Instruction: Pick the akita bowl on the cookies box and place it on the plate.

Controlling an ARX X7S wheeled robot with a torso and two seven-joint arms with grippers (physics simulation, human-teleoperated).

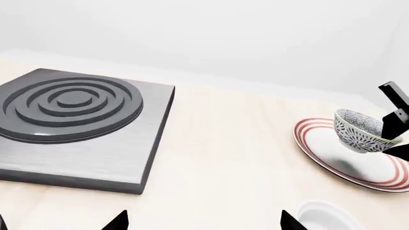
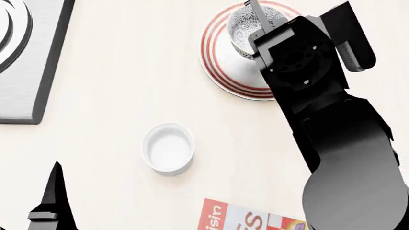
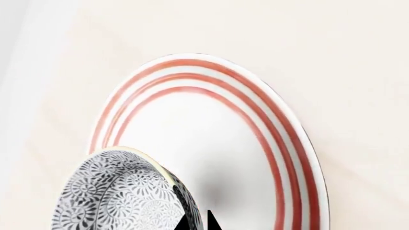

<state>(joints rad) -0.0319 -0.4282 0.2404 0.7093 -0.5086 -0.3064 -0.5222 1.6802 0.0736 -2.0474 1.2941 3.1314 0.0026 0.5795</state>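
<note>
Leftmost, grey burner slab (image 2: 26, 62); left fingers (image 1: 203, 221) spread wide, holding nothing. Midway on the tabletop (image 2: 128, 96), white cup (image 2: 167, 147); cookies box (image 2: 252, 218) at the near edge. Rightmost, bowl (image 2: 252, 26) tilted, raised just above the plate (image 2: 221, 57), rim pinched by right fingers (image 2: 262, 17). Probably stiff, glazed, slippery, breakable; rim grip sensible. Gap under the bowl evident only from left wrist.

A small white cup (image 2: 168, 148) sits on the pale table (image 2: 128, 72), well apart from the grey ringed stove block (image 1: 70, 124).
</note>
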